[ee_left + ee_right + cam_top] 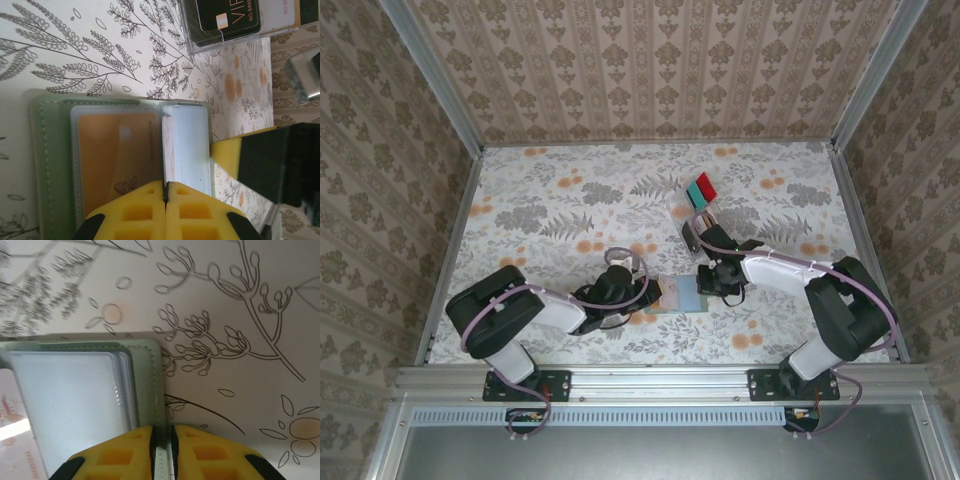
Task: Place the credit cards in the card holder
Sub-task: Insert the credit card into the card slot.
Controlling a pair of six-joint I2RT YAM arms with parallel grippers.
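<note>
Card holder: I see the card holder (pixel 682 297) lying open and flat on the table (pixel 570 210), near the front edge, between the two arms. Grey-green cover, clear sleeves (pixel 187 145) inside.

Left gripper: the left gripper (pixel 165 186) has its fingers pressed together on the pale pink card (pixel 168 145). The card stands on edge over the middle of the open card holder (pixel 45 165). From above I place this gripper (pixel 645 293) at the holder's left side.

Right gripper: the right gripper (pixel 162 432) is clamped on the card holder (pixel 150 370), one finger on each side of the stitched green border. From above it (pixel 712 287) sits at the holder's right side.

Orange card: the orange card (pixel 115 155) lies flat inside the left-hand sleeve, seen through the plastic.

Right-hand sleeve: looks pale and bluish from both wrist cameras; I cannot tell whether a card is in it.

Clear tray: the clear tray (pixel 685 205) sits farther back on the table, apart from the holder, just behind the right arm's wrist.

Tray contents: a teal card (pixel 698 188) and a red card (pixel 709 190) stand side by side in it. The left wrist camera shows a dark card (pixel 235 17) with pale lettering in the clear tray (pixel 225 41).
</note>
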